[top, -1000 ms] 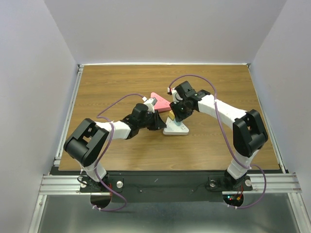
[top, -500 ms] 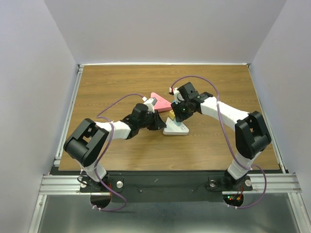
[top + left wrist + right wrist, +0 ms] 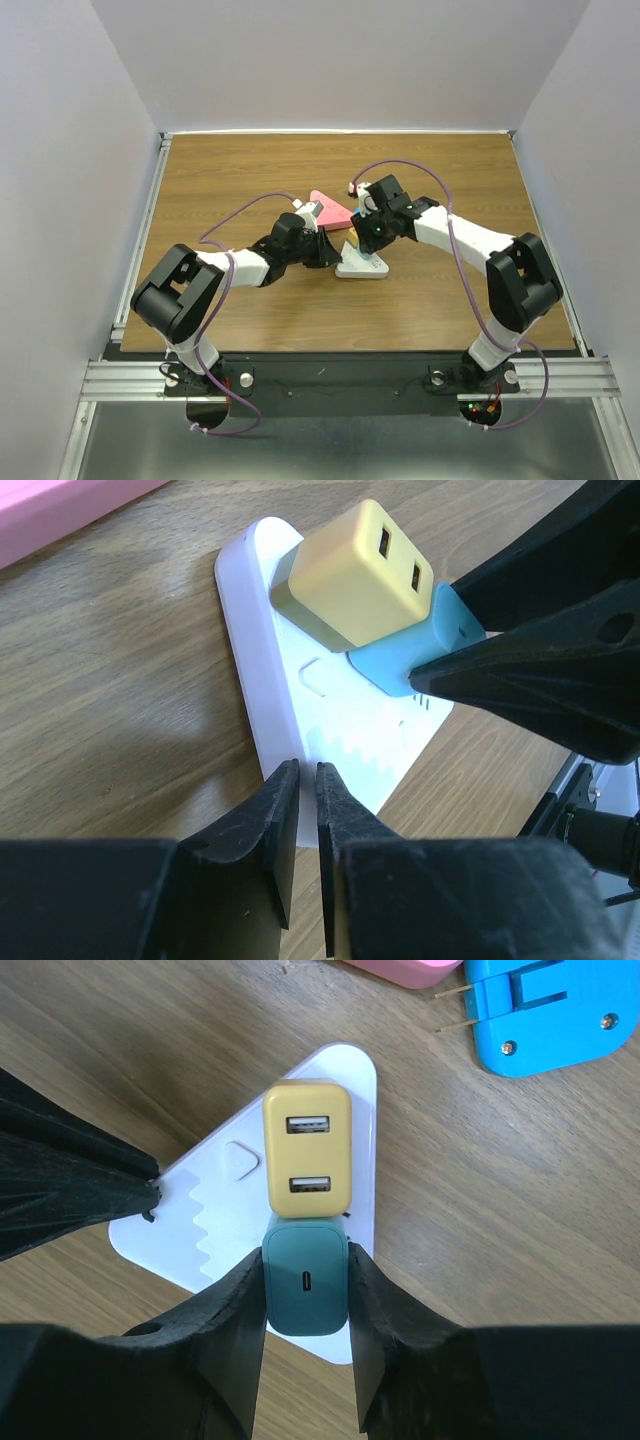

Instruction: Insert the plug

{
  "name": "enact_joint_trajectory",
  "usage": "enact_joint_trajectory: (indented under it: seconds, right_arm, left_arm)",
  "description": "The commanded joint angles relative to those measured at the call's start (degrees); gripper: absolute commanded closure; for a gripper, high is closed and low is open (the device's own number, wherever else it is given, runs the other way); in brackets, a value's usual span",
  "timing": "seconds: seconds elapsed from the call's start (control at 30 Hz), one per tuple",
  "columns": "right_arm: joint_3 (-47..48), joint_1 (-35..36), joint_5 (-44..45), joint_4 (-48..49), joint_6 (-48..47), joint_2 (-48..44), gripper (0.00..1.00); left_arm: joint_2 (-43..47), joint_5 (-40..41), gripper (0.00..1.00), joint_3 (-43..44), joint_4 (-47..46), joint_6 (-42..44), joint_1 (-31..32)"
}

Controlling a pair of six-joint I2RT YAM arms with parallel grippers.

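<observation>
A white triangular socket base (image 3: 362,266) lies mid-table. A yellow USB charger (image 3: 306,1160) is plugged into it. My right gripper (image 3: 306,1300) is shut on a teal plug (image 3: 306,1285) and holds it against the base's face, touching the yellow charger's near side. Its prongs are hidden. My left gripper (image 3: 306,780) is shut and pressed against the side of the base (image 3: 270,680) at the opposite corner. The teal plug (image 3: 410,655) and yellow charger (image 3: 355,575) also show in the left wrist view.
A pink triangular block (image 3: 328,208) lies just behind the base. A blue plug holder with metal prongs (image 3: 545,1010) lies behind the base on the right. Grey walls surround the wooden table (image 3: 250,170).
My right arm has shifted slightly to the right, its gripper staying over the base with the teal plug. The left arm and the base have not moved.
</observation>
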State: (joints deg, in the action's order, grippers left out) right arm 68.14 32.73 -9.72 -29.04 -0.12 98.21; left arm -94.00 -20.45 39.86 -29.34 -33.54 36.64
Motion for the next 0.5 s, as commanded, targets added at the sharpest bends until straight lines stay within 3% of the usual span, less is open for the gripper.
enact_joint_trajectory:
  seconds: [0.0,0.33,0.43,0.47]
  right_arm:
    - [-7.1,3.7,-3.8,-6.7,2.5,6.6,1.00]
    - [-9.5,4.1,-5.1,-8.3,6.0,9.2,1.00]
    - [-9.7,4.1,-4.9,-8.2,6.7,9.1,1.00]
    - [-9.4,4.2,-5.0,-7.8,6.7,8.5,1.00]
  left_arm:
    - [-0.4,1.9,0.79,-1.4,8.9,1.7,0.6]
    - [1.7,3.5,0.79,-2.7,9.1,1.2,0.4]
    - [3.0,4.0,0.75,-2.9,9.7,1.0,0.2]
    - [3.6,4.3,0.69,-2.8,10.8,1.0,0.0]
